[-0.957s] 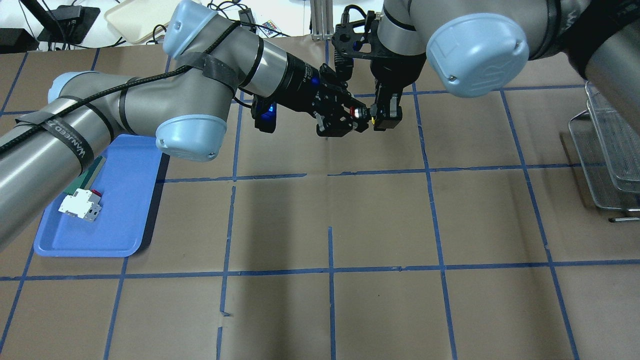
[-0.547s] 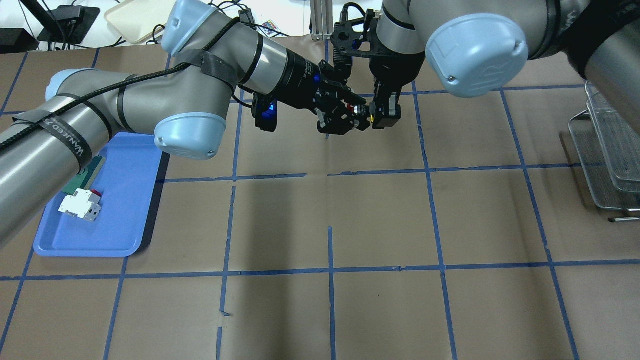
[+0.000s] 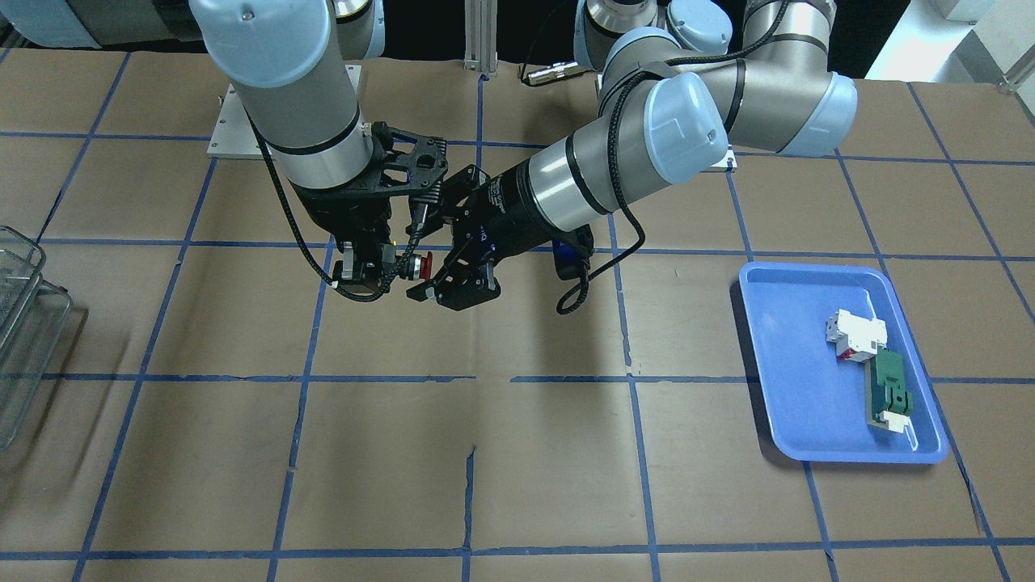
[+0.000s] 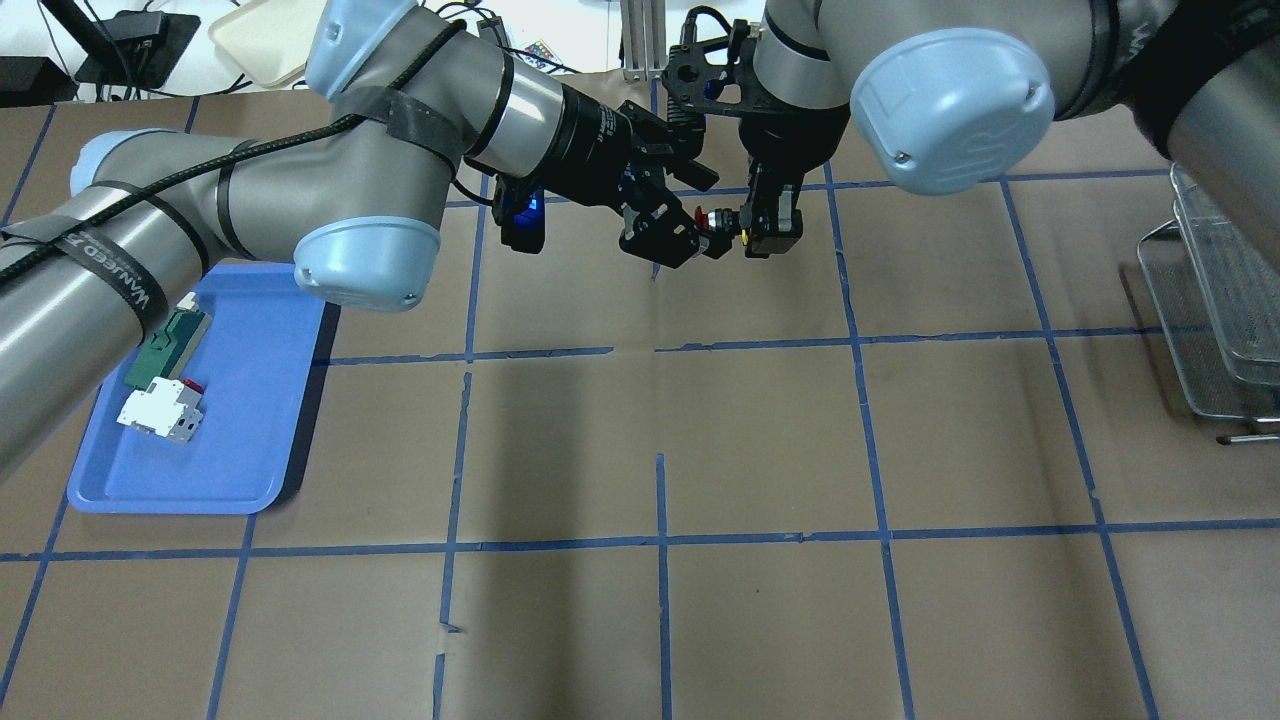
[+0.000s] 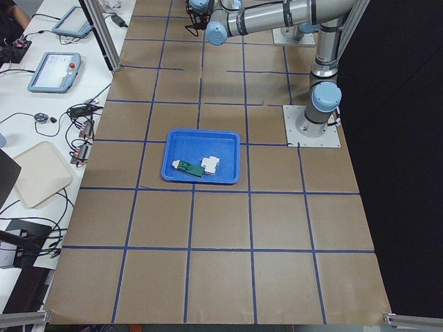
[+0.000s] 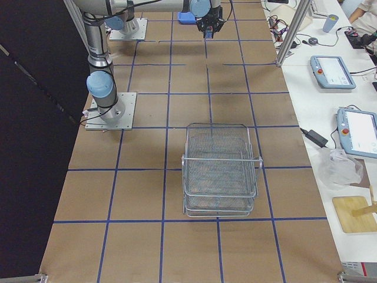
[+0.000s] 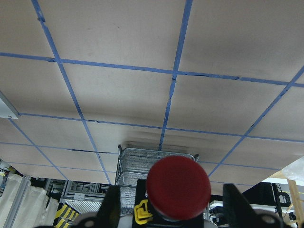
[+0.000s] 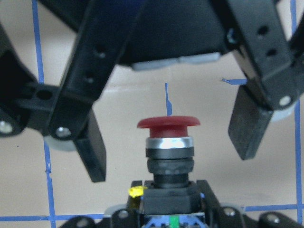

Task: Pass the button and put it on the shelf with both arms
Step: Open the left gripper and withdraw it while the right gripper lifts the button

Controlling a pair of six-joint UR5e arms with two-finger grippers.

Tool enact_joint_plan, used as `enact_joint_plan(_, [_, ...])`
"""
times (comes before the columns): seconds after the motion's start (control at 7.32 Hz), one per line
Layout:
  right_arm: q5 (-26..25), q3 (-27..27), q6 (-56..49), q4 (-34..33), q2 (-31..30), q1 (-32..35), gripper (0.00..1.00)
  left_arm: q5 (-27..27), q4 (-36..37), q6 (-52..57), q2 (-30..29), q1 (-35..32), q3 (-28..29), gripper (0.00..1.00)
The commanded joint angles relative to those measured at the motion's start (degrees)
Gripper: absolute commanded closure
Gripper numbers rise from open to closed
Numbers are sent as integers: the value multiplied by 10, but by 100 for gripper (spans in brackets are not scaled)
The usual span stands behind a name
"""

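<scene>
1. Button (image 3: 420, 265) is held in the air above the worktop (image 3: 517, 485) in the front-facing view. It is clamped at its rear block by the right gripper (image 3: 364, 275), and the left gripper (image 3: 437, 273) is spread open around the red head.
2. From overhead, the shelf (image 4: 1210, 330) is seen at the worktop's right edge, well apart from the button. A blue tray (image 4: 250, 470) lies at the left.
3. In the exterior left view, a white breaker block (image 5: 210, 164) and a green part (image 5: 187, 167) are shown in the tray.
4. In the exterior right view, the shelf stands in the foreground, with both grippers far beyond it.
5. From the left wrist, the red head is centred between the left fingers (image 7: 111, 209), with a gap on each side.
6. From the right wrist, the block is seen pinched at the lower edge, and the head is flanked but untouched.
</scene>
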Motion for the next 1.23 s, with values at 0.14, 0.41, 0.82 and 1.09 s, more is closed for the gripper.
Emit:
enact_joint_plan(0.14, [-50,-3,-28,-1,0,-52,100,94,-3,152,13,69,1,24])
enact_joint_plan(0.41, [-100,-10,-85,-1,-9,-132,100,196,-22,359,16,124,-4,17])
enact_joint_plan(0.82, [-94,-11,-239,4,-29,-309,100,408,-138,755,37,212,3,0])
enact_joint_plan(1.09, [-80,-4,-368,-3,-24,-417,100,529,-232,873,83,209,21,0])
